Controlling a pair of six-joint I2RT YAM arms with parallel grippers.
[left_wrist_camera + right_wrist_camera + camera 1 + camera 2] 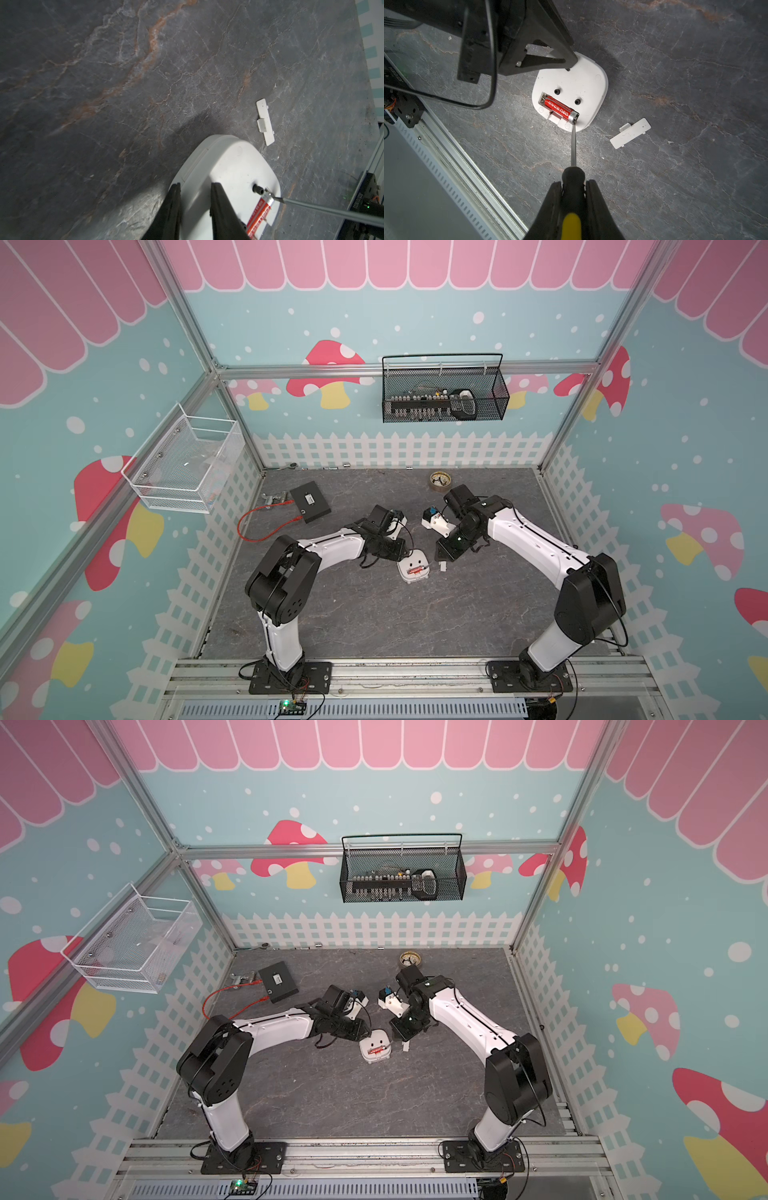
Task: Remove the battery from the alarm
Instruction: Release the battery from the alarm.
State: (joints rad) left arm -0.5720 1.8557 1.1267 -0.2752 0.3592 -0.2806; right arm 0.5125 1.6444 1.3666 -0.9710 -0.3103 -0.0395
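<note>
The white alarm [409, 577] [583, 87] lies face down mid-table. The red battery [560, 110] [417, 571] sits in the open recess in its back. My left gripper [197, 207] [399, 558] is closing on the alarm's far edge, one finger against the rim and the other on the back. My right gripper [573, 187] [441, 559] is shut on the black and yellow screwdriver handle [572, 226]. The screwdriver's shaft [573, 145] [311, 207] reaches down to the battery [259, 216], and its tip touches the silvery end.
The white cover plate [630, 133] [265, 122] [443, 566] lies loose beside the alarm. A brass dial object [440, 480] stands at the back, a black box [310, 502] with a red cable [266, 531] at the back left. An aluminium rail [456, 155] runs along the front.
</note>
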